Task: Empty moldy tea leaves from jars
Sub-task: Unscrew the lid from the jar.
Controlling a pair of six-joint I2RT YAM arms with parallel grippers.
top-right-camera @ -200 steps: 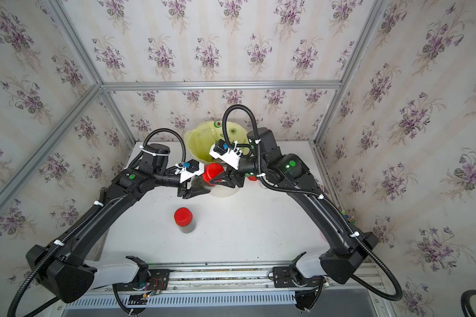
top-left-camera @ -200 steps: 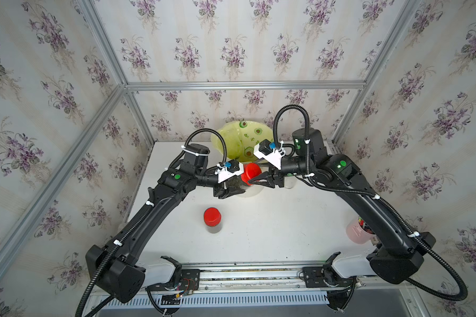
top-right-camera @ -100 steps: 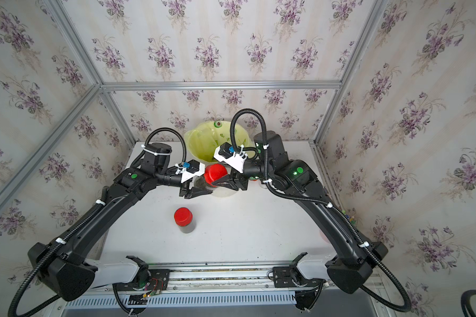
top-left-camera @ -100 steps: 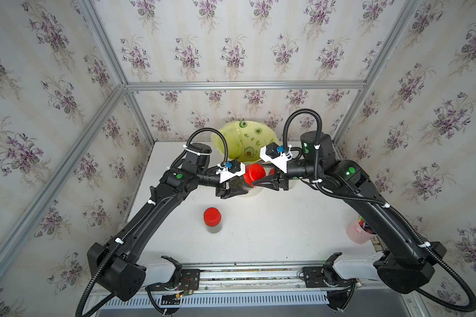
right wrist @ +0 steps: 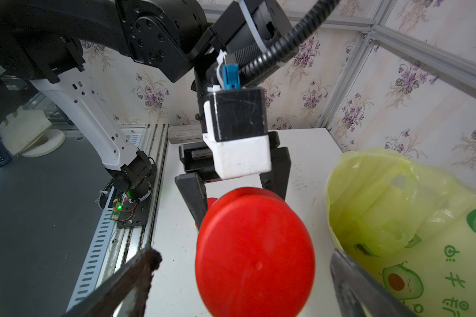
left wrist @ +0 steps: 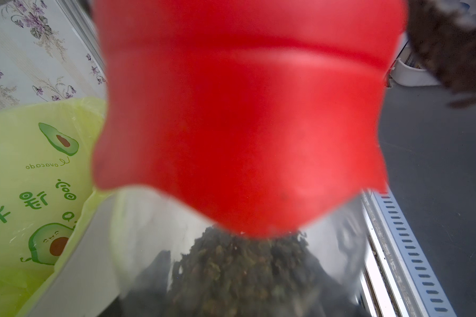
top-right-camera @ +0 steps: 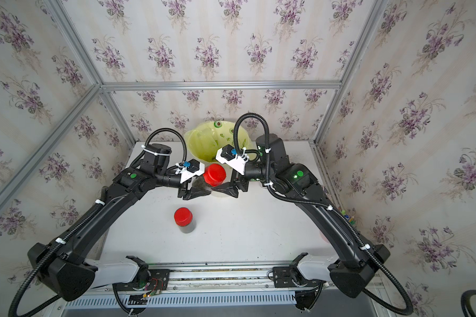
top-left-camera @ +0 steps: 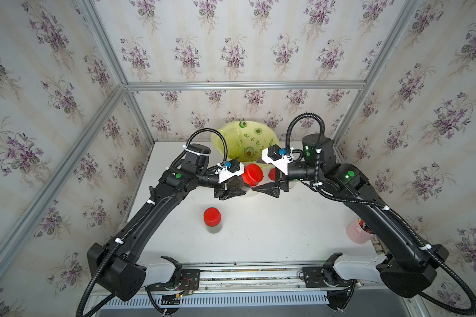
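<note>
Springing wide, the right fingers (right wrist: 127,282) have quit the lid (right wrist: 254,252), which remains on; left fingers (top-left-camera: 226,193) stay clamped on the jar (top-left-camera: 237,184) raised in front of the lined bin, so probably a regrip mid-unscrew.

Red lids on all three: raised jar (top-left-camera: 252,175) tilted, dark tea leaves (left wrist: 239,271) massed inside; second jar (top-left-camera: 212,219) upright mid-table, dark fill; third jar (top-left-camera: 272,173) farther back, mostly hidden.

Red jar lid (top-left-camera: 252,174), yellow-green avocado-print liner (top-left-camera: 248,145), purple-flowered wallpaper (top-left-camera: 231,55)
</note>
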